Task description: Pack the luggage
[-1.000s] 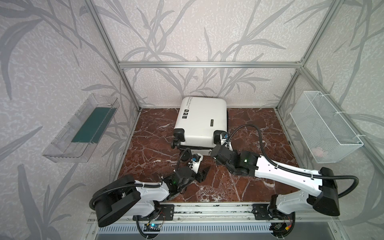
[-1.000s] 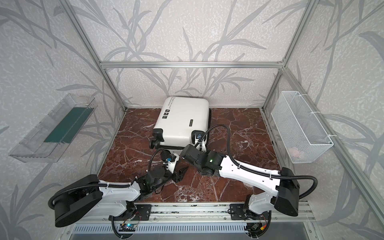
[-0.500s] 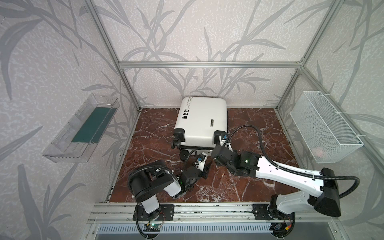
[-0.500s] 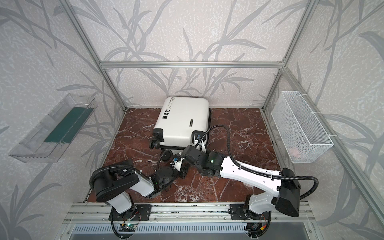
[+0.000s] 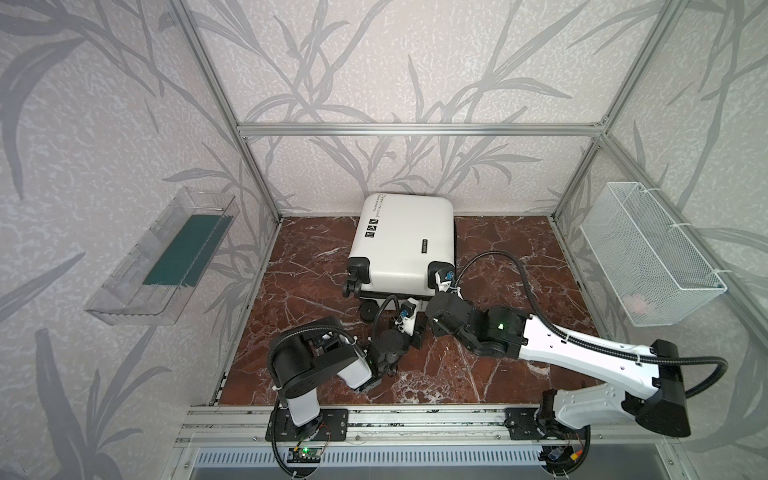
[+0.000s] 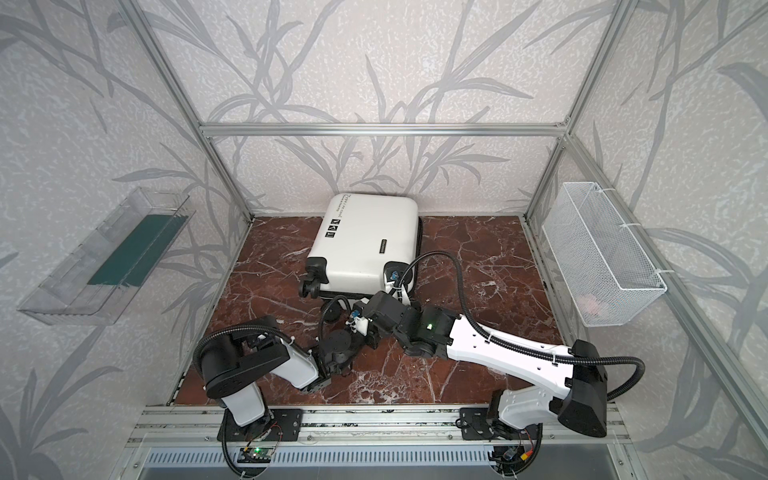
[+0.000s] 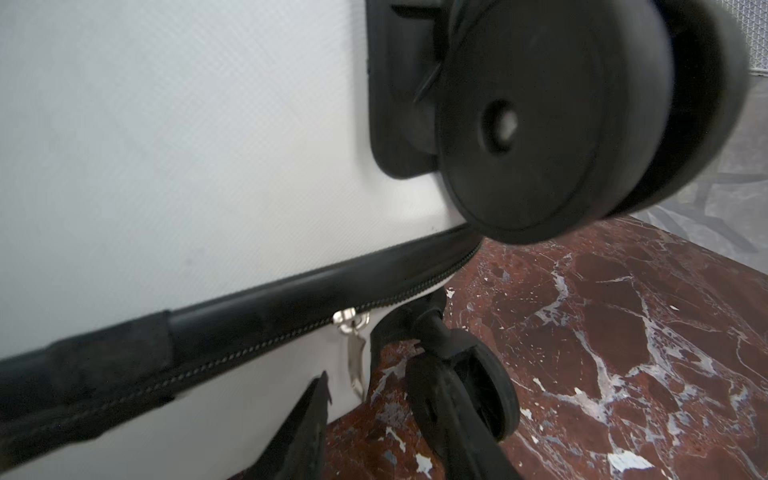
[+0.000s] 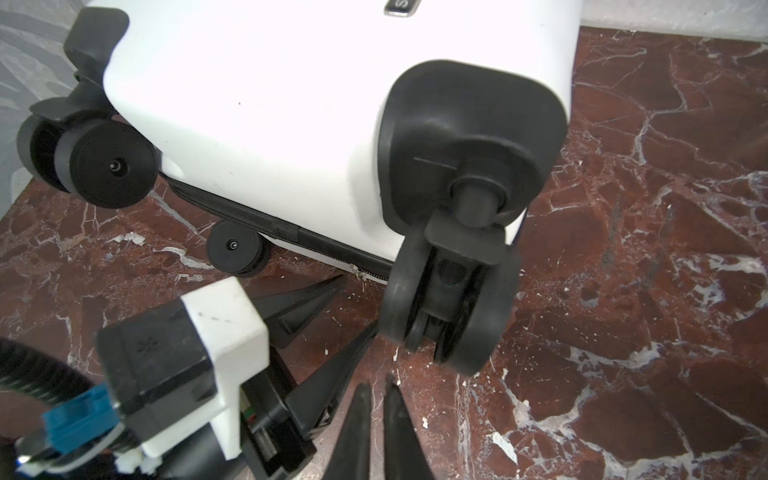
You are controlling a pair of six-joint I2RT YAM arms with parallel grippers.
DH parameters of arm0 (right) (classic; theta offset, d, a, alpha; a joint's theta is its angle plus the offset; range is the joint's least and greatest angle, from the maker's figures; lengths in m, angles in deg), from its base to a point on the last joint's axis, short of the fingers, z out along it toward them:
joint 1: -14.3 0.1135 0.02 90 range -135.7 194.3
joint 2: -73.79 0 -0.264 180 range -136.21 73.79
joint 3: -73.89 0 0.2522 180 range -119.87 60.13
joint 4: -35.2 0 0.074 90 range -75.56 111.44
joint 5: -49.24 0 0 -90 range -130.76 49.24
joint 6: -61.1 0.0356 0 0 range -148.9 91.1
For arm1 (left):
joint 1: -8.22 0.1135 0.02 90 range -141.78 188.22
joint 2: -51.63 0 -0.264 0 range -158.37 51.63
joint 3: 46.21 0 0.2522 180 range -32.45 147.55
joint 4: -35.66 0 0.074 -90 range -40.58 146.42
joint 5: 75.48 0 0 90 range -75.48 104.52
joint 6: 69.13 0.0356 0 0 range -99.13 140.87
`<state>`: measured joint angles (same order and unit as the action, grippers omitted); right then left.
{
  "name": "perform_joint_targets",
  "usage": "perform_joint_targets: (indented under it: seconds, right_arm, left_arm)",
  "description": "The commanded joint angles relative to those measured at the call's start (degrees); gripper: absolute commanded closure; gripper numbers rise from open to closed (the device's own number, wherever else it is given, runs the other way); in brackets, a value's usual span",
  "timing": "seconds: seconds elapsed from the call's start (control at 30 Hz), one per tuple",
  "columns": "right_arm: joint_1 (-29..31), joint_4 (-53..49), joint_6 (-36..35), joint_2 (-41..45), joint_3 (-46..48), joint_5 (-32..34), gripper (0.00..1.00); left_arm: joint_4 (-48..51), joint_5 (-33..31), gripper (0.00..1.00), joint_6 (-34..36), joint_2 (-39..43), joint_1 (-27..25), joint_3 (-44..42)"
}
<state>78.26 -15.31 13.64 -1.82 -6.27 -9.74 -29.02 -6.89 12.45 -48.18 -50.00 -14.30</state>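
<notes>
From high at the front, both top views look down over my whole marble floor [image 5: 498,257] and share the white suitcase [image 5: 399,237] mid-frame, while my wrist cameras sit low and close, facing its wheels [image 8: 492,316], left closest.

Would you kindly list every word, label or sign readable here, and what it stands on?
Print along the suitcase edge: too small to read.
Three black icons beside it: shapes unclear.
Dark badge on the shell: blurred; only a cut-off "S" shows in the right wrist view.
</notes>
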Motion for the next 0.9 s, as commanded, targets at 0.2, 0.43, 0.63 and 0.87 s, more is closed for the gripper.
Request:
perform_joint_targets:
  seconds: [0.2,0.43,0.63,0.87]
  right_arm:
    - [-9.6,-2.4,-1.9,16.2,6.5,-5.7,0.45]
    - [-13.9,1.4,-4.8,26.4,15.6,-11.5,0.24]
    - [-14.0,7.7,-5.6,29.1,22.5,-17.3,0.21]
    - [-14.0,17.7,-5.6,28.4,29.1,-21.7,0.21]
  left_arm:
    - [16.9,-0.3,0.40,-2.9,24.0,-1.1,-5.3]
    - [41.9,1.4,0.29,-1.6,41.0,-1.1,-2.2]
    - [44.8,2.2,0.26,-0.5,47.1,-1.2,-3.3]
    - [52.0,2.3,0.24,0.7,49.1,-1.2,-0.4]
